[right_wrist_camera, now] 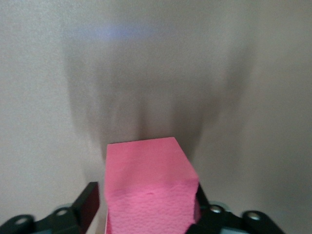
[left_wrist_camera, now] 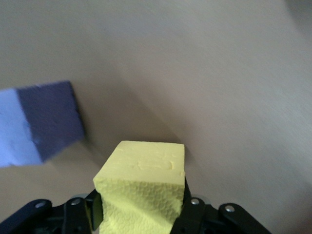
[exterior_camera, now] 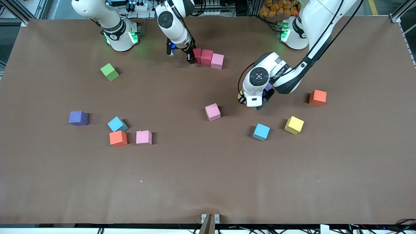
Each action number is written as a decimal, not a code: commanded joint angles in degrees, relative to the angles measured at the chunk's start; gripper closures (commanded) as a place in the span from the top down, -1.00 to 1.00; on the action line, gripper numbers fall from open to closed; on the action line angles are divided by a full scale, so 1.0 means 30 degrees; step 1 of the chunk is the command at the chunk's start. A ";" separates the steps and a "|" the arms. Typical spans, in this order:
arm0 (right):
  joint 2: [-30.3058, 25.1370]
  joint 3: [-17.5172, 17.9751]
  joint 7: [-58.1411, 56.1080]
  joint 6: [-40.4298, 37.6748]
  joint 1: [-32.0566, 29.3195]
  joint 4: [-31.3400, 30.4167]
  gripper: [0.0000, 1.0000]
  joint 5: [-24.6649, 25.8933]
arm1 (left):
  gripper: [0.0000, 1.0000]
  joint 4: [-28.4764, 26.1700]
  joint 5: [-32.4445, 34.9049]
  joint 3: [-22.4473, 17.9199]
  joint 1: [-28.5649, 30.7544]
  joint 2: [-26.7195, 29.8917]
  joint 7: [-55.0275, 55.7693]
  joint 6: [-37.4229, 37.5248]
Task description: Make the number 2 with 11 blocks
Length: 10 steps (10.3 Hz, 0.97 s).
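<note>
Three cubes stand touching in a short row (exterior_camera: pixel 208 58) near the robots' bases, two red and one pink, the first piece of the number 2 on the brown table (exterior_camera: pixel 208 182). The right gripper (exterior_camera: pixel 191 55) stands at the row's end toward the right arm, its fingers (right_wrist_camera: pixel 87 200) parted around the red end cube (right_wrist_camera: pixel 148 190), one finger clear of the cube's side. The left gripper (exterior_camera: pixel 252 101), nearer the front camera than the row and toward the left arm's end, is clamped on a yellow cube (left_wrist_camera: pixel 141 190); a purple cube (left_wrist_camera: pixel 41 124) lies just beside it. Nearer the camera than the row lie a loose pink cube (exterior_camera: pixel 213 112), a light blue cube (exterior_camera: pixel 261 132), a second yellow cube (exterior_camera: pixel 294 125) and an orange cube (exterior_camera: pixel 318 97). Toward the right arm's end lie a lime-green cube (exterior_camera: pixel 110 71), another purple cube (exterior_camera: pixel 78 118), a light blue one (exterior_camera: pixel 117 124), an orange one (exterior_camera: pixel 118 138) and a pink one (exterior_camera: pixel 144 137).
</note>
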<state>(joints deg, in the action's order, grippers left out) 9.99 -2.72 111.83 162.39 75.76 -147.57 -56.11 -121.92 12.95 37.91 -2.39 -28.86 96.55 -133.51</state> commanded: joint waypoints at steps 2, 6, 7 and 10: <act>0.0274 -0.0119 0.0105 0.0450 0.0734 0.0207 1.00 -0.0309 | -0.07 0.1469 0.0548 -0.0040 -0.1310 -0.1102 -0.0481 0.0061; -0.0019 -0.0149 0.0105 0.0479 0.1319 0.0032 1.00 -0.0280 | -0.06 0.1558 0.0548 0.0077 -0.2978 -0.0695 -0.3756 0.1403; -0.0135 -0.0120 0.0076 0.0479 0.1320 0.0002 1.00 -0.0251 | -0.07 0.1529 0.0548 0.0280 -0.3389 -0.0577 -0.4519 0.1553; -0.0604 -0.0178 0.0017 0.0479 0.1320 -0.0261 1.00 -0.0192 | -0.10 0.1470 0.0577 0.1071 -0.3452 -0.0517 -0.7361 0.1847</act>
<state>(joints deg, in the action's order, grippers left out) 10.12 -2.74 111.72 162.92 78.73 -147.23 -56.11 -117.67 13.31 40.45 -12.88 -31.53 78.15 -129.52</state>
